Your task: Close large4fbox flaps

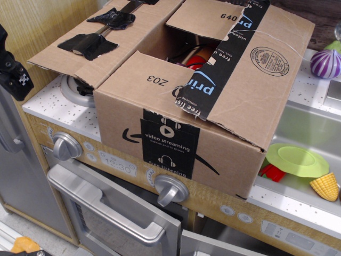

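Observation:
The large4fbox [176,133] stands on the toy stove top, brown with a black "video streaming" label on its near side. Its left flap [90,40], with torn black tape pieces, lies spread outward. The near flap [152,80] printed "Z03" and the far flap [205,18] printed "640" are folded inward. The right flap [261,64], with a round stamp and "prime" tape, leans over the opening. A gap in the middle shows red items inside [196,57]. My gripper [11,72] is a black shape at the left edge, apart from the box; its fingers are not visible.
The box sits on a toy kitchen counter [48,104] with knobs [66,145] and an oven door handle [106,210]. To the right are a sink [303,128], a green plate [295,159], toy corn [325,186] and a purple onion [325,63].

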### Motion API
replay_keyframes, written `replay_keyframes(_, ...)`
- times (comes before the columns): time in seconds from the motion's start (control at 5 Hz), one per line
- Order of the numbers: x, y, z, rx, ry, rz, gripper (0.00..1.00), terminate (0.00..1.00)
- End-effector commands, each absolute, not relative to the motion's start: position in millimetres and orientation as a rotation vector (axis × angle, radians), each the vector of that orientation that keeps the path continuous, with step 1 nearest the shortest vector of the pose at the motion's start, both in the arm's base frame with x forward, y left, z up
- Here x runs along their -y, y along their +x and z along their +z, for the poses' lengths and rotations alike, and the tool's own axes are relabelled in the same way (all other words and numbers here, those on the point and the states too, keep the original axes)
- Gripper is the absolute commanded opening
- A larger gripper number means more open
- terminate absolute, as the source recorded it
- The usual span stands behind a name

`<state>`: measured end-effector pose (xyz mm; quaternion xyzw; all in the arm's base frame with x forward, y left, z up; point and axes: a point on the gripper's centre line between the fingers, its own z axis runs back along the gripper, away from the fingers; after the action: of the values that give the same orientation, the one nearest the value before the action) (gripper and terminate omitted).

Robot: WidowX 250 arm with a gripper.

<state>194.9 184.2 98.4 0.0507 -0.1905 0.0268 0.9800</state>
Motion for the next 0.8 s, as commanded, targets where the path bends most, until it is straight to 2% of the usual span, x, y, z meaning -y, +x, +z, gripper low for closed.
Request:
replay_keyframes(0.0, -190, 213, 104, 0.507, 0.146, 0.032, 1.0, 0.0)
replay_keyframes(0.2, -187, 221, 104, 0.563, 0.156, 0.036, 1.0, 0.0)
replay_keyframes(0.6, -177, 234, 118, 0.693, 0.247, -0.003, 1.0, 0.0)
